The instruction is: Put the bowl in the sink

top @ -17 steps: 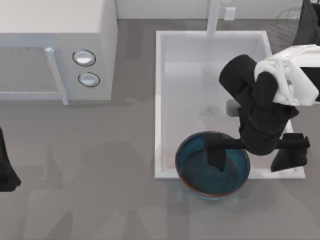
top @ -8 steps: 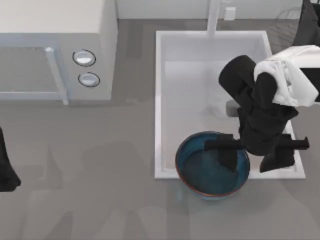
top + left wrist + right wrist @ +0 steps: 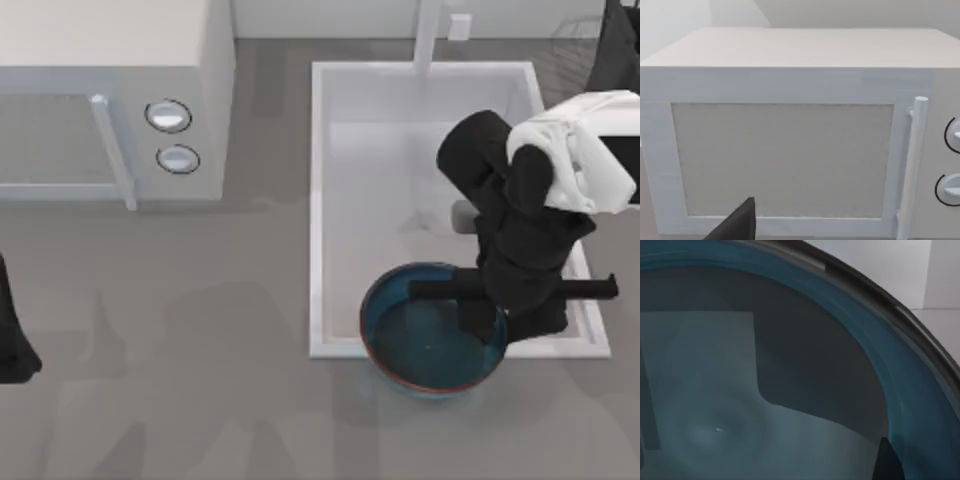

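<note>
The teal-blue bowl (image 3: pixel 425 340) sits across the front rim of the white sink (image 3: pixel 318 200), partly over the basin and partly over the grey counter. My right gripper (image 3: pixel 508 320) reaches down at the bowl's right side, shut on the bowl's rim with one finger inside and one outside. In the right wrist view the bowl's dark inside (image 3: pixel 765 390) is very close, and a dark fingertip (image 3: pixel 887 462) rests against its wall. My left arm (image 3: pixel 10 345) stays parked at the table's left edge.
A white microwave (image 3: pixel 110 100) with two round knobs stands at the back left, and it faces the left wrist camera as the microwave (image 3: pixel 785 150). A white faucet (image 3: pixel 428 35) rises behind the sink. A grey drain (image 3: pixel 460 213) marks the basin floor.
The right gripper's fingers have drawn together over the bowl's right rim. The bowl has slid slightly to the right. The left arm has not moved.
</note>
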`<act>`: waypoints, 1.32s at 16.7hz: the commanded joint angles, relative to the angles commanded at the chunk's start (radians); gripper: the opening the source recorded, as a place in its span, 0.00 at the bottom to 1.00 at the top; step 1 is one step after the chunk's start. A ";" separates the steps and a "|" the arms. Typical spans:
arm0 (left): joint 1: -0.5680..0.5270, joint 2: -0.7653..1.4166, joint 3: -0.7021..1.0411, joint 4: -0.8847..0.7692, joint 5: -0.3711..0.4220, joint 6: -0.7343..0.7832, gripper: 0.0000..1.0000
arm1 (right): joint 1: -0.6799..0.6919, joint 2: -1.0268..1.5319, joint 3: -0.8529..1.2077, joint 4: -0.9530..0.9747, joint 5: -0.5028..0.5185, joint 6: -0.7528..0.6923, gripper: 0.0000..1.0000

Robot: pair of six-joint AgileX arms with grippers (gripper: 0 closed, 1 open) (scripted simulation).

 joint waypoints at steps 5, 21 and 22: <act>0.000 0.000 0.000 0.000 0.000 0.000 1.00 | 0.000 0.000 0.000 0.000 0.000 0.000 0.00; 0.000 0.000 0.000 0.000 0.000 0.000 1.00 | -0.007 -0.101 0.481 -0.580 0.001 -0.007 0.00; 0.000 0.000 0.000 0.000 0.000 0.000 1.00 | -0.007 -0.101 0.481 -0.580 0.001 -0.007 0.00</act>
